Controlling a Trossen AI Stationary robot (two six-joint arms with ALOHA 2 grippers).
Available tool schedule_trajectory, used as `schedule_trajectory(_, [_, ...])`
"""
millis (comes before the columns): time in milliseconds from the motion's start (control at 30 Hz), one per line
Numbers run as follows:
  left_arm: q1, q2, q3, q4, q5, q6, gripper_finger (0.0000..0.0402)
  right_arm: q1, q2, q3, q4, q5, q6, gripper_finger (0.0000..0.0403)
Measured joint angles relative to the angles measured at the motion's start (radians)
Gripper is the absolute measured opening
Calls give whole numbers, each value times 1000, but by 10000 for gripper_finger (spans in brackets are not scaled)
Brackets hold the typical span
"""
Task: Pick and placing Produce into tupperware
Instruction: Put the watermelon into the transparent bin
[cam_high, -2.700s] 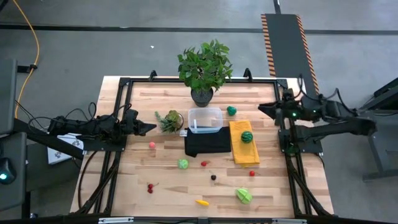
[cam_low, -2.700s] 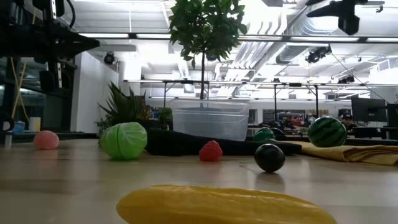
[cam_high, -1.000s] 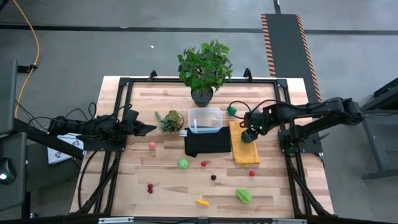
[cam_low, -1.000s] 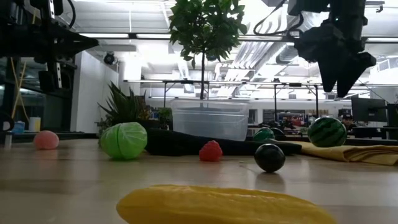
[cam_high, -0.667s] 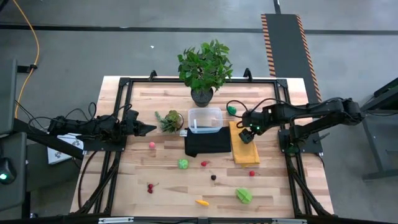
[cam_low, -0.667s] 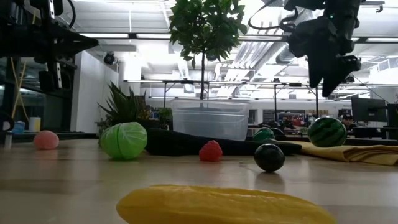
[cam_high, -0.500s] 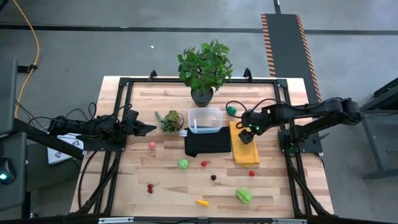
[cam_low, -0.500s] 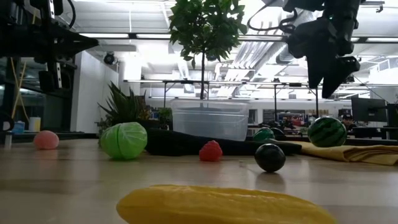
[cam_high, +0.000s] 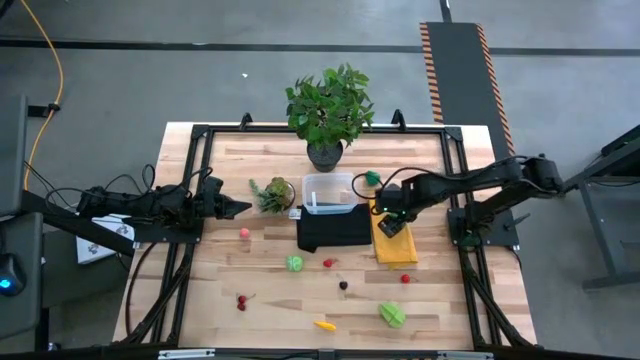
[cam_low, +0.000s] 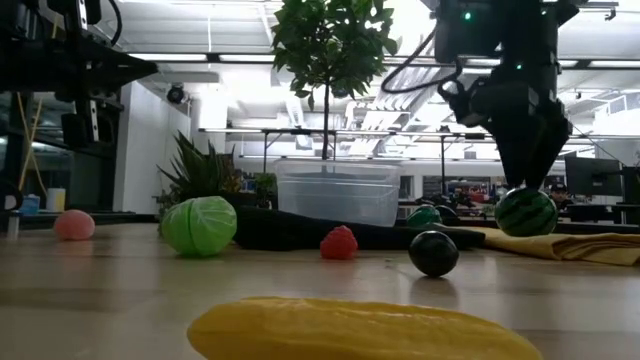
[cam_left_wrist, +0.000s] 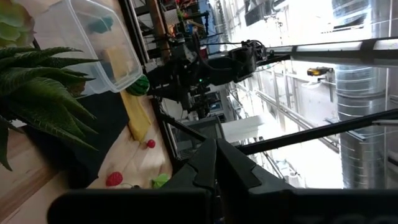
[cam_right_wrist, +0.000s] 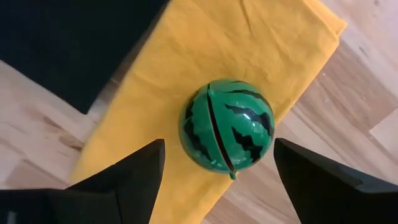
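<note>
The right end effector (cam_right_wrist: 217, 171) hangs directly above the dark green striped toy watermelon ball (cam_right_wrist: 226, 124), its two dark fingers (cam_right_wrist: 118, 180) spread wide to either side of the ball and not yet touching it. This looks like the approach stage of a pick: the next move calls for a straight descent until the fingers bracket the ball's widest part, then a close, a lift, and a carry to the box. Taking the small clear rounded-rectangular plastic tupperware box (cam_high: 330, 193) as landmark, the wooden counter (cam_high: 260, 300) spreads all around it, the folded yellow cloth (cam_high: 394, 248) lies just beside it on the right arm's side, and the ball sits on that cloth near the box. The ball is glossy and round with a seam across it, so I judge it may roll or slip if pinched off-centre. The left end effector (cam_high: 240, 207) waits beyond the small spiky green potted plant (cam_high: 272, 193), with its fingers together.
</note>
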Motion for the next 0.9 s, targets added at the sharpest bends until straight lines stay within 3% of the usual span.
schedule_trajectory(900, [0, 0, 0, -4, 26, -2, 1, -72, 31, 0, 35, -15, -124, 294])
